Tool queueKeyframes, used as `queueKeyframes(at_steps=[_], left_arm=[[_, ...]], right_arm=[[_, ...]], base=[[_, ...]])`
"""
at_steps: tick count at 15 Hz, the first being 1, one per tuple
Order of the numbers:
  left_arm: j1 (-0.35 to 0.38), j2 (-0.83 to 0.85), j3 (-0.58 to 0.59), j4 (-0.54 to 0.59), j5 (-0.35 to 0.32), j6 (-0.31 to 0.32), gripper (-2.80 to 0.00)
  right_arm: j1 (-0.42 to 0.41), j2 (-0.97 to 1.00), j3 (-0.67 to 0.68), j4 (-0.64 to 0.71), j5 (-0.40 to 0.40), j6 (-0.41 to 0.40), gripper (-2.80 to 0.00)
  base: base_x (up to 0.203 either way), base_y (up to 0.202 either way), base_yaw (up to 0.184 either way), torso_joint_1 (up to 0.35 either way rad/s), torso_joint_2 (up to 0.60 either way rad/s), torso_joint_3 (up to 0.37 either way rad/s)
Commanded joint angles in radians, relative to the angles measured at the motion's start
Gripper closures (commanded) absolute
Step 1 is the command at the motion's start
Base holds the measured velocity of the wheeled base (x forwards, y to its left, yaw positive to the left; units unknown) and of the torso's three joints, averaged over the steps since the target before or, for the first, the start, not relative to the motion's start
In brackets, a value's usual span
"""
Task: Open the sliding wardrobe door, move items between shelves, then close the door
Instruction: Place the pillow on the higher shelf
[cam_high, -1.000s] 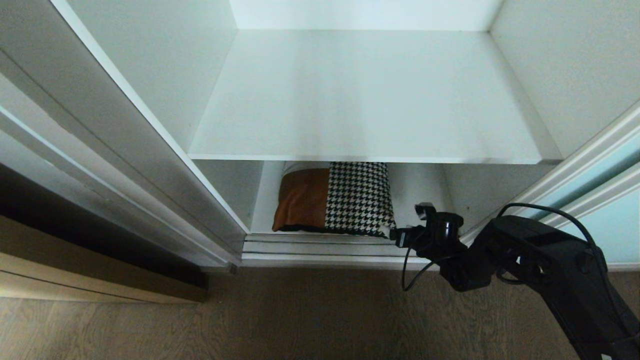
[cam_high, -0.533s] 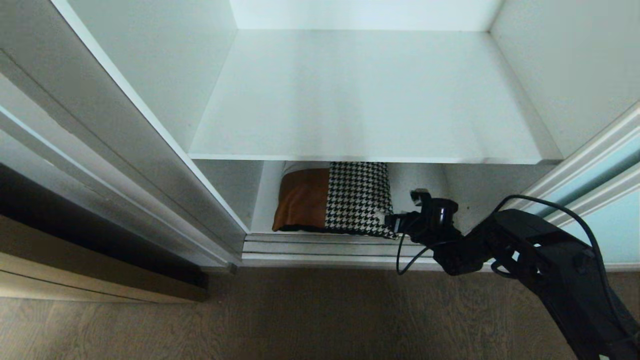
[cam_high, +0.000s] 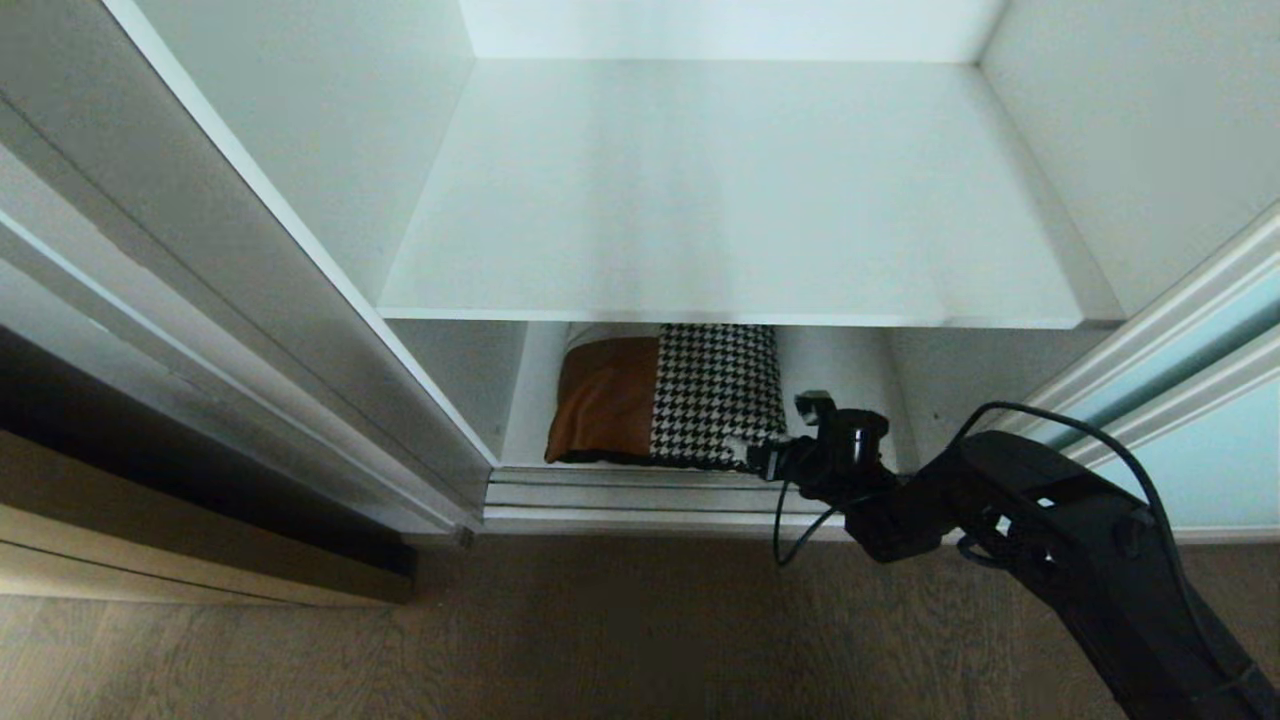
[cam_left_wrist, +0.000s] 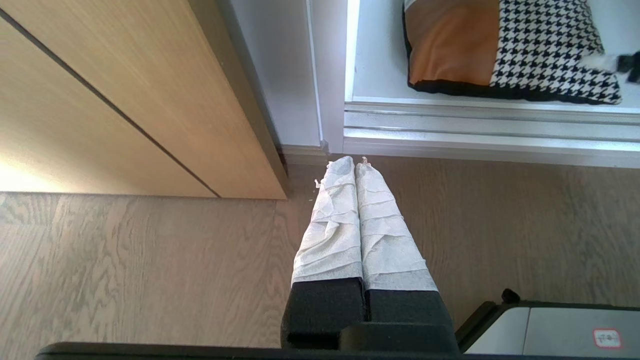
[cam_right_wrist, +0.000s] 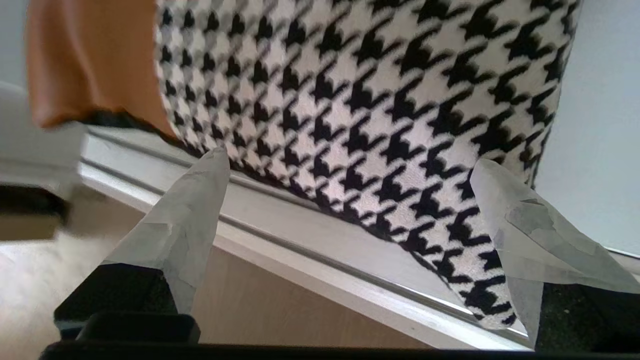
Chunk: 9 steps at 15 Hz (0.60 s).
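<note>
1. The cushion (cam_high: 668, 395) lies flat on the bottom shelf (cam_high: 850, 375), toward the left of the compartment, its front edge just behind the floor track (cam_high: 640, 492). The tan leather half is on the left, the houndstooth half on the right.
2. The upper shelf (cam_high: 730, 200) directly above it carries nothing that I can see.
3. The door (cam_high: 1200, 400) stands slid aside at the right, so the opening step reads as done; the step in hand is the cushion pickup.
4. My right gripper (cam_right_wrist: 350, 165) is at the cushion's front right corner, jaws spread wide, one finger on each side of the houndstooth edge. It holds nothing yet; I cannot tell whether the tips touch the fabric.
5. My left gripper (cam_left_wrist: 356, 167) is parked over the floor (cam_left_wrist: 150, 260) outside the wardrobe, fingers pressed together and empty.
6. Next move, as I judge it: advance the right gripper until the corner sits well between the fingers, close firmly, then lift clear of the track and under the upper shelf's front edge.
7. Caution: a soft corner may slip or sag, so a shallow bite is the risk.
</note>
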Motion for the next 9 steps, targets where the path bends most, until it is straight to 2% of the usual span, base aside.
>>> queueKeyframes(at_steps=[1, 6, 7, 9], left_arm=[[-0.001, 0.002, 0.002, 0.0, 0.0, 0.0, 0.0], [0.001, 0.002, 0.002, 0.0, 0.0, 0.0, 0.0], [0.0, 0.002, 0.002, 0.0, 0.0, 0.0, 0.0], [0.001, 0.002, 0.002, 0.0, 0.0, 0.0, 0.0]], right_arm=[[0.0, 0.029, -0.034, 0.012, -0.001, -0.02, -2.8], [-0.009, 0.11, -0.223, 0.128, -0.034, -0.077, -2.8], [-0.01, 0.126, -0.253, 0.154, -0.04, -0.11, -2.8], [-0.012, 0.12, -0.26, 0.225, -0.054, -0.146, -2.8]], base=[[0.0, 0.0, 0.0, 0.0, 0.0, 0.0], [0.0, 0.0, 0.0, 0.0, 0.0, 0.0], [0.0, 0.0, 0.0, 0.0, 0.0, 0.0], [0.0, 0.0, 0.0, 0.0, 0.0, 0.0]])
